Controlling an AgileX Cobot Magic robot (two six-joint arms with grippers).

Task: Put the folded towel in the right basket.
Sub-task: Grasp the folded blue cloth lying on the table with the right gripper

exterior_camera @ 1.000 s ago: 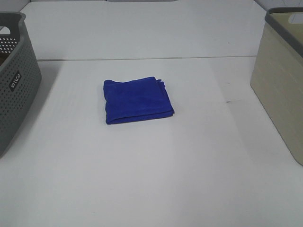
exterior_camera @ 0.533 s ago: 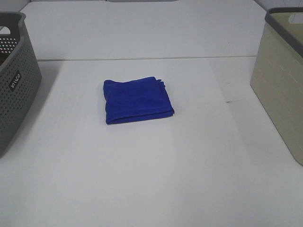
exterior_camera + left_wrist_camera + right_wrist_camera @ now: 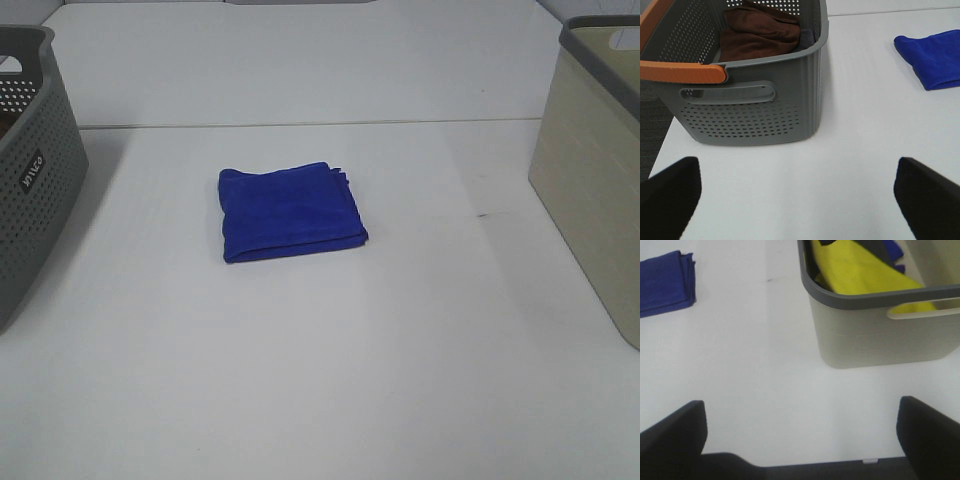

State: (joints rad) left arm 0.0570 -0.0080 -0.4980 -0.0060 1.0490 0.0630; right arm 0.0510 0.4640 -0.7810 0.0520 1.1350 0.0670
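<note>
A folded blue towel [image 3: 290, 211] lies flat on the white table, a little left of the middle. It also shows in the left wrist view [image 3: 932, 57] and the right wrist view [image 3: 665, 282]. The right basket [image 3: 595, 170] is beige with a grey rim and stands at the table's right edge; the right wrist view shows its wall [image 3: 880, 337] and a yellow cloth [image 3: 865, 275] inside. My left gripper [image 3: 797, 200] is open and empty, near the left basket. My right gripper [image 3: 800, 440] is open and empty, in front of the right basket. Neither arm shows in the high view.
A grey perforated basket [image 3: 30, 170] stands at the left edge; the left wrist view shows its wall [image 3: 750, 115] and a brown cloth [image 3: 757, 30] inside. A seam in the table [image 3: 300, 124] runs behind the towel.
</note>
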